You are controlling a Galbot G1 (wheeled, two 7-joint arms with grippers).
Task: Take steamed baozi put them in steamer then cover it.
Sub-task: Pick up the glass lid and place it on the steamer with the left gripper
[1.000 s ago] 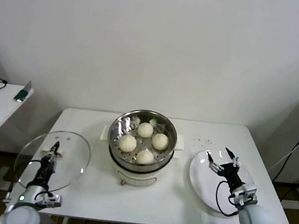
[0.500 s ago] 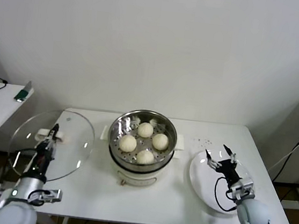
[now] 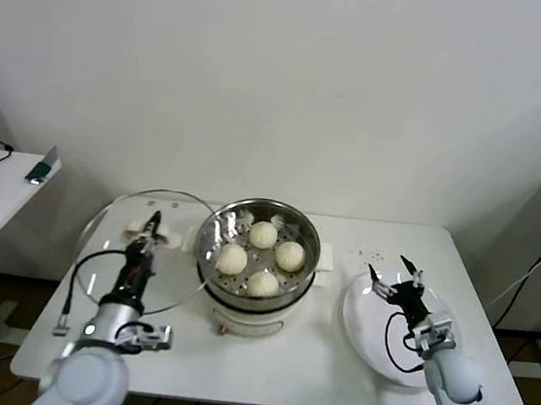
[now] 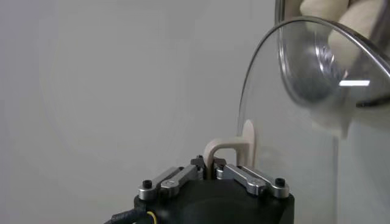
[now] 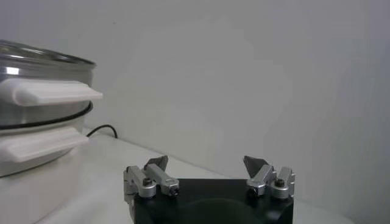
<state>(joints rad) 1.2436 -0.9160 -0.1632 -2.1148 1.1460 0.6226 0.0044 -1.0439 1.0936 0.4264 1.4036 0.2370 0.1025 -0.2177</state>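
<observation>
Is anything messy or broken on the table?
Nothing looks broken or spilled. Four baozi sit neatly in the steamer. The left gripper holds the glass cover tilted beside it, not on yet.

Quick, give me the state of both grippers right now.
Left gripper: shut on the pale oblong handle of the round clear glass lid, held beside the steel steamer pot.
Right gripper: open, empty, over the flat white plate.
</observation>
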